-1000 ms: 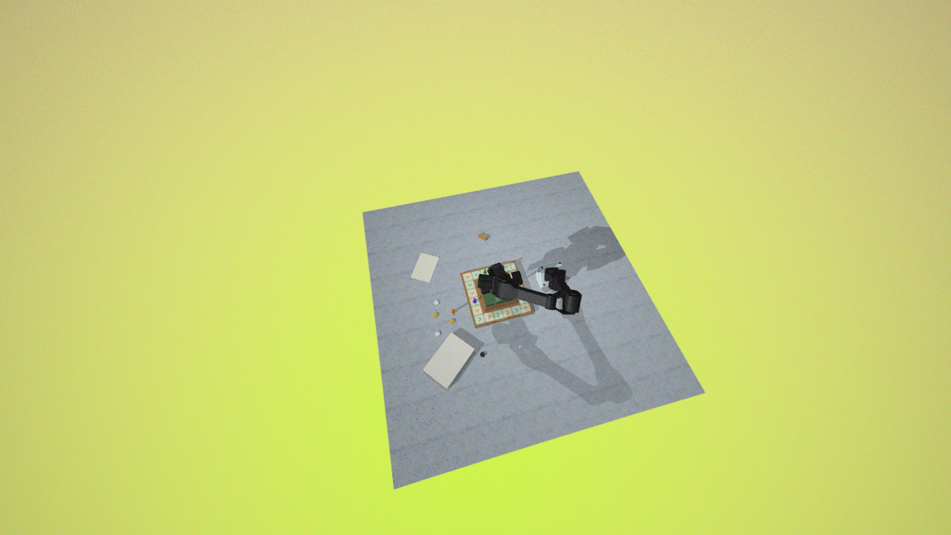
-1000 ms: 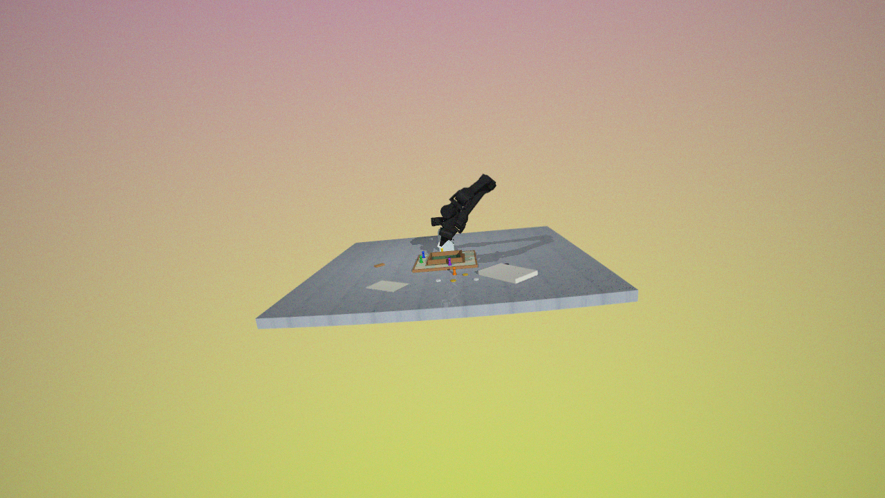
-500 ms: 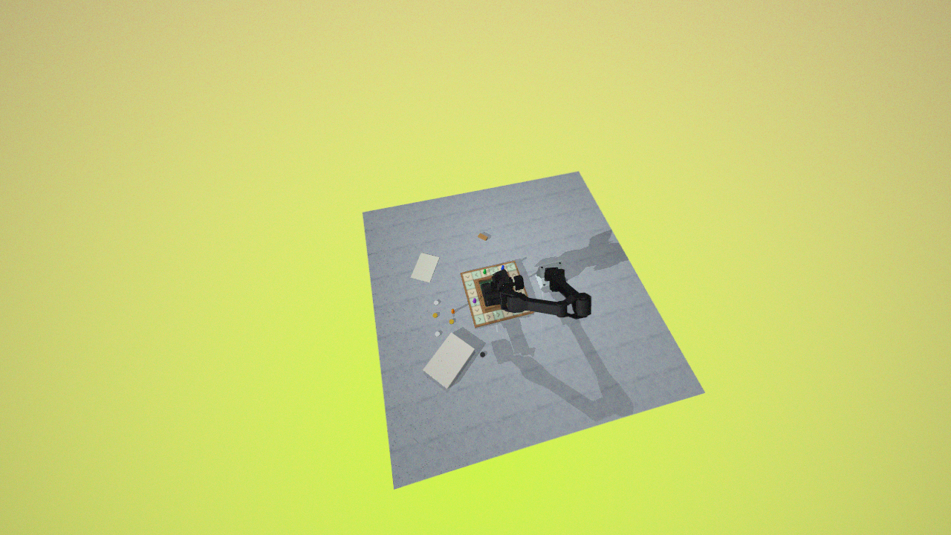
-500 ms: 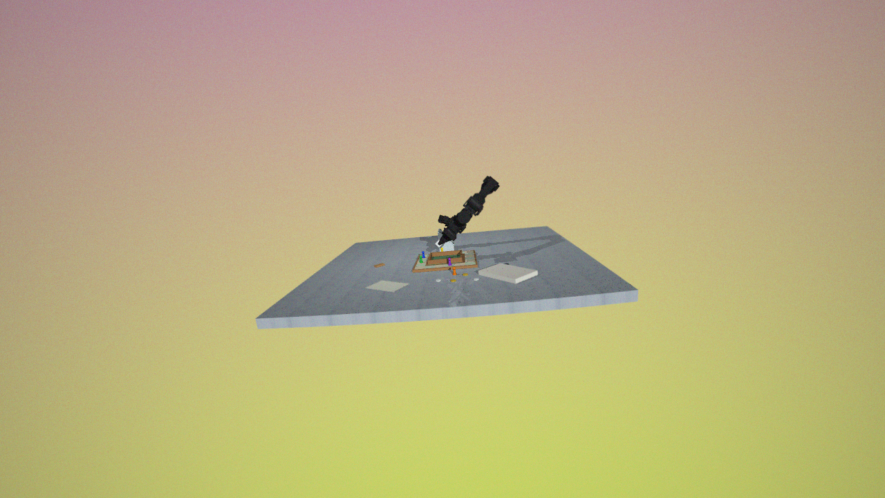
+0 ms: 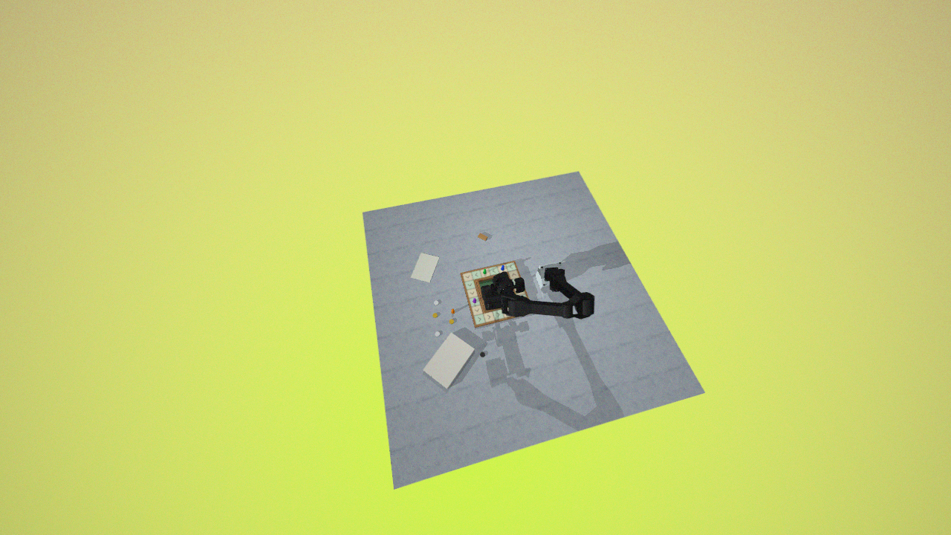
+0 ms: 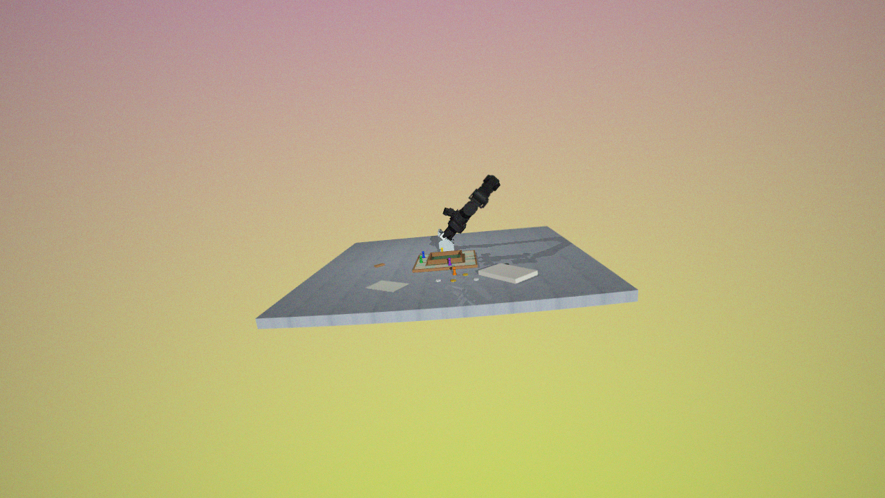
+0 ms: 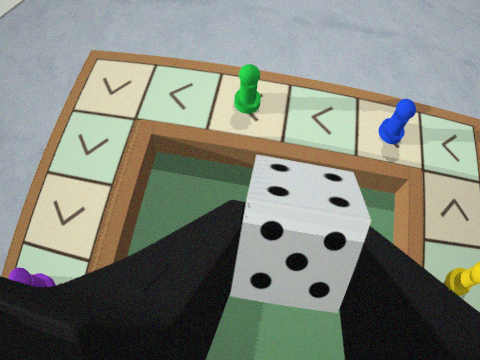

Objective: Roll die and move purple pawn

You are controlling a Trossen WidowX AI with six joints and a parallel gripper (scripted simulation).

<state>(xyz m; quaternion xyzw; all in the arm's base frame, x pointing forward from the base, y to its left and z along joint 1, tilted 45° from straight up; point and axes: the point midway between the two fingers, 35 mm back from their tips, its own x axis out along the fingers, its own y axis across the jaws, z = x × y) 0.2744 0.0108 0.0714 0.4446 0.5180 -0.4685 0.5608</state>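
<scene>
The white die [image 7: 300, 237] is clamped between the two black fingers of the hand [image 5: 490, 297] [image 7: 295, 228], one pressing each side, with a five-pip face and a four-pip face turned to the wrist camera. It is held over the tray [image 5: 476, 290] [image 6: 436, 261] [image 7: 132, 195], whose green floor shows past it on both sides and below; in the wrist view the tray's far wall passes just behind the die's upper edge. How high the die hangs cannot be told. Outside the wall runs the track of the board [image 5: 468, 299] [image 6: 433, 270] [image 7: 43, 172]. The purple pawn [image 5: 475, 300] [image 6: 449, 262] [image 7: 32, 278] stands on one side, partly hidden behind a finger in the wrist view; the green pawn [image 5: 484, 271] [image 6: 421, 260] [image 7: 248, 92] and blue pawn [image 5: 502, 267] [image 6: 423, 254] [image 7: 398, 122] share the adjoining side, one square between them. The yellow pawn [image 6: 442, 249] [image 7: 466, 278] is opposite purple. Beyond the board's edge, on the bench [image 5: 532, 212] [image 6: 309, 290] [image 7: 350, 45], an orange pawn [image 5: 453, 311] [image 6: 454, 271] stands near the purple side and a thick pale block [image 5: 449, 361] [image 6: 507, 272] lies farther off a corner. The arm [image 5: 541, 307] [image 6: 479, 198] rises from its base, bends at a high elbow and reaches back over the board.
</scene>
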